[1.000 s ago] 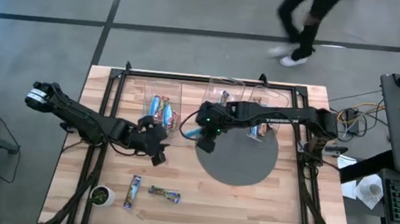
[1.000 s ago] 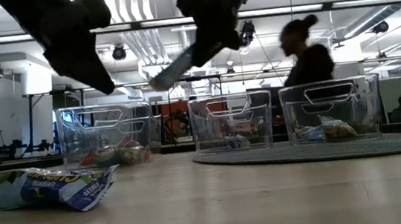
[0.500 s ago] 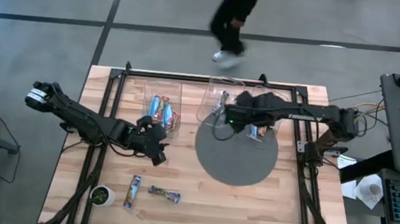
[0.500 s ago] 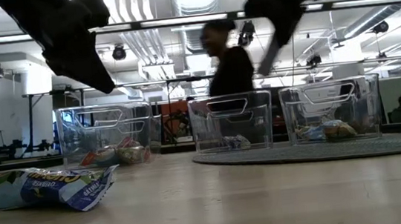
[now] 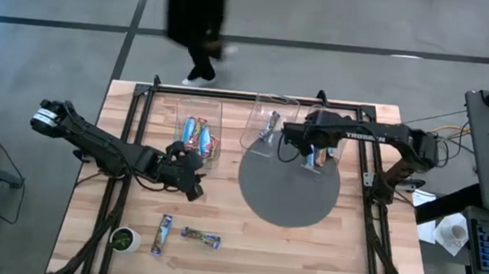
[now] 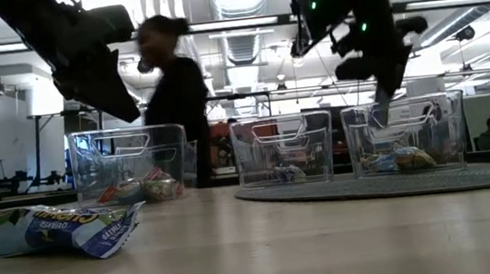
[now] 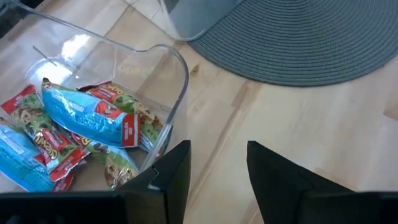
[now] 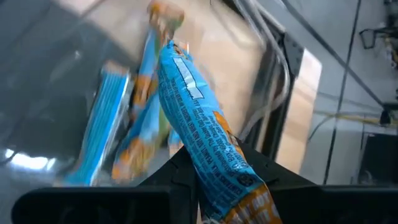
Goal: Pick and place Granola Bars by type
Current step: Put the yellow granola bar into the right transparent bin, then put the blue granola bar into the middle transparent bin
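Note:
My right gripper is shut on a light blue granola bar and hovers over the right clear bin, which holds several blue and orange bars. In the low view my right gripper points down above that bin. My left gripper is open and empty, above the table next to the left bin, which holds multicoloured and blue bars. Two loose bars lie flat on the table near its front edge. My right gripper pinches the light blue bar near one end between its two fingers. The bar's long free part sticks out beyond the fingertips toward the bin below. The bar is lifted clear of the bin and the table.
A middle clear bin stands between the other two, with a bar in it. A round grey mat lies under the middle and right bins. A small round object sits at the front left. A person walks behind the table.
My right gripper has carried the light blue bar toward the table's right edge, from beside the middle bin to above the right bin, and has turned to point down. The person behind the table has walked toward the left.

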Robot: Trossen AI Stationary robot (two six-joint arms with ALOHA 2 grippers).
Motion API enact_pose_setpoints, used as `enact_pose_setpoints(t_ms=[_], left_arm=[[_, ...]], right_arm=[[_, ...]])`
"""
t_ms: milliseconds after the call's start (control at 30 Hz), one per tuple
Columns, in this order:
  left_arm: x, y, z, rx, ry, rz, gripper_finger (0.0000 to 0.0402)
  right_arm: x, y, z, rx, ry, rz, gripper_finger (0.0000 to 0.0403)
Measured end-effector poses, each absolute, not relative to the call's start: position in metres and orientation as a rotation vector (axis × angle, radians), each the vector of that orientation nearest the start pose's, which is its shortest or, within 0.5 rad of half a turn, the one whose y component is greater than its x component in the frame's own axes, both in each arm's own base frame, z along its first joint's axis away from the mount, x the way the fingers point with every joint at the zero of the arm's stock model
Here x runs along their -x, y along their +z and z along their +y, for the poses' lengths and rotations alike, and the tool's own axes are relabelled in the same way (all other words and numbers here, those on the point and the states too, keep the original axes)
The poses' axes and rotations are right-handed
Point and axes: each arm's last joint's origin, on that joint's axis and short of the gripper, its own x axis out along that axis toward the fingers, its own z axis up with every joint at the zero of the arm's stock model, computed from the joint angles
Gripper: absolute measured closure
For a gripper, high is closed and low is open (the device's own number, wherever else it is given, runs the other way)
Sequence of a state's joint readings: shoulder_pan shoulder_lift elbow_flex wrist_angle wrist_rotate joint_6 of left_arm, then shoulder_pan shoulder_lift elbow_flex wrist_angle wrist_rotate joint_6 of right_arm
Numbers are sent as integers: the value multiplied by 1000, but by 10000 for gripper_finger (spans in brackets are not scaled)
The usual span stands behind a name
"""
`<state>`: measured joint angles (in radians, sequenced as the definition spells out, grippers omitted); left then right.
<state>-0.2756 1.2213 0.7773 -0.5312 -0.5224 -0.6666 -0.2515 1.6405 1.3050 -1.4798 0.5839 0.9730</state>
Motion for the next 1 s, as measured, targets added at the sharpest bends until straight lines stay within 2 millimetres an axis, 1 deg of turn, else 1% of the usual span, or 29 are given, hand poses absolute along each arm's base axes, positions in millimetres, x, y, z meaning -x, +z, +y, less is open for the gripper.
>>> enact_pose_setpoints(t_ms=[67,167,300,433,600,733,867,1000], left_arm=[[-224,224,-48,239,507,773,261],[-224,224,-48,238,507,774,261],[-224,224,-48,237,507,774,261],[-224,224,-48,238,508,774,261],[-224,224,-48,237,510,773,261],[-224,224,-47,233,521,767,261],[-224,224,-47,233,526,766,261],[-224,224,-46,245,529,764,261]], right_arm=[[-255,246,-91,-313,-1392,1313,343],[-254,241,-105,-272,-1421,1259,340],[-248,231,-123,-363,-1415,1276,339],[-242,220,-129,-463,-1364,1335,330],[-244,209,-123,-579,-1202,1405,288],[-248,206,-110,-641,-1066,1459,247],[-253,209,-96,-623,-984,1476,213],[-255,220,-85,-579,-944,1436,190]])
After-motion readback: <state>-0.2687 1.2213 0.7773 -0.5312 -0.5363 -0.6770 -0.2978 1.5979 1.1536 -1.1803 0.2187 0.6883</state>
